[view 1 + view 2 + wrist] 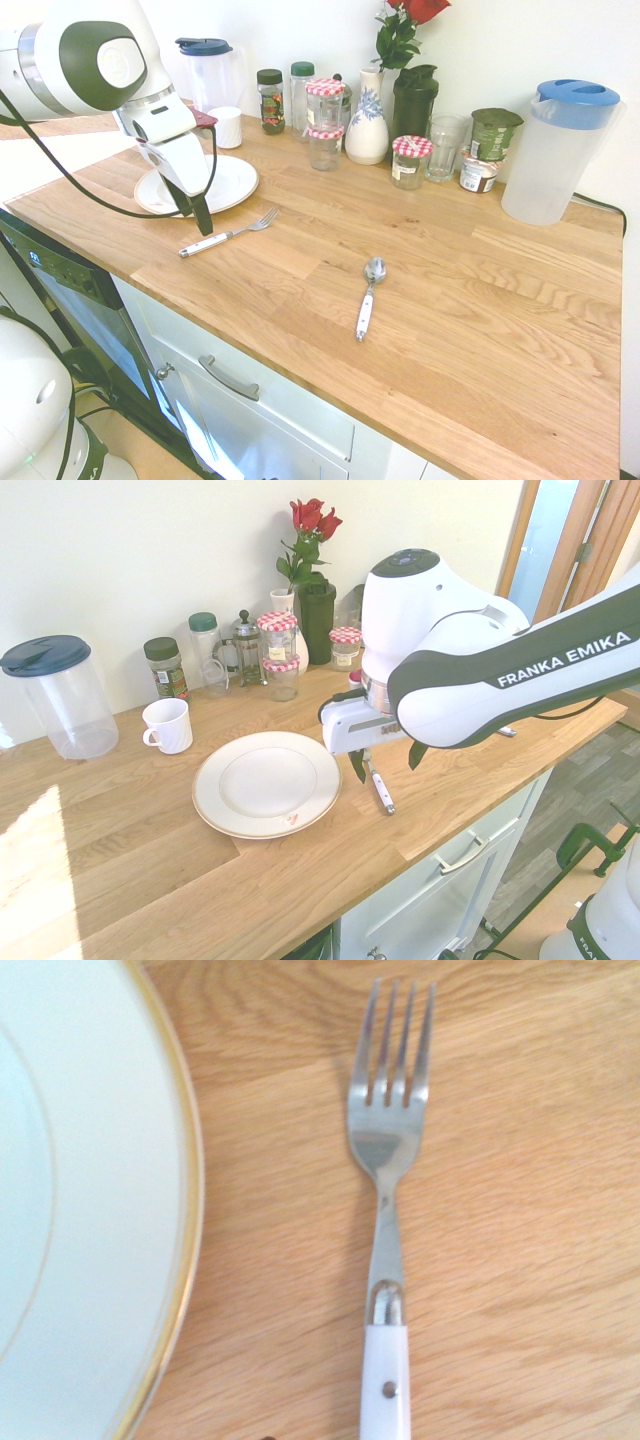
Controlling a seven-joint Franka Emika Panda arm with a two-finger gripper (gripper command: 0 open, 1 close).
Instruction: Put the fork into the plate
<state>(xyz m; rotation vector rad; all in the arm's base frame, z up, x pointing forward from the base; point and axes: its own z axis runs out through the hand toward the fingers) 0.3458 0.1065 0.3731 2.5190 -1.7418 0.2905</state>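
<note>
1. The end effector [197, 213] hangs above the desk [450, 300] with its fingers spread apart, gripping nothing.
2. The fork [228, 234] lies flat on the wood just beside the plate [235, 180], not touching it.
3. The plate holds nothing.
4. A spoon [368, 297] lies well apart from the fork.

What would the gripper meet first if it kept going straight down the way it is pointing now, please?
Most likely the fork. The open gripper points almost straight down and the wrist view looks directly onto the fork lying on the wooden counter, beside the plate. Exact alignment is hard to judge; it might meet bare wood.
</note>
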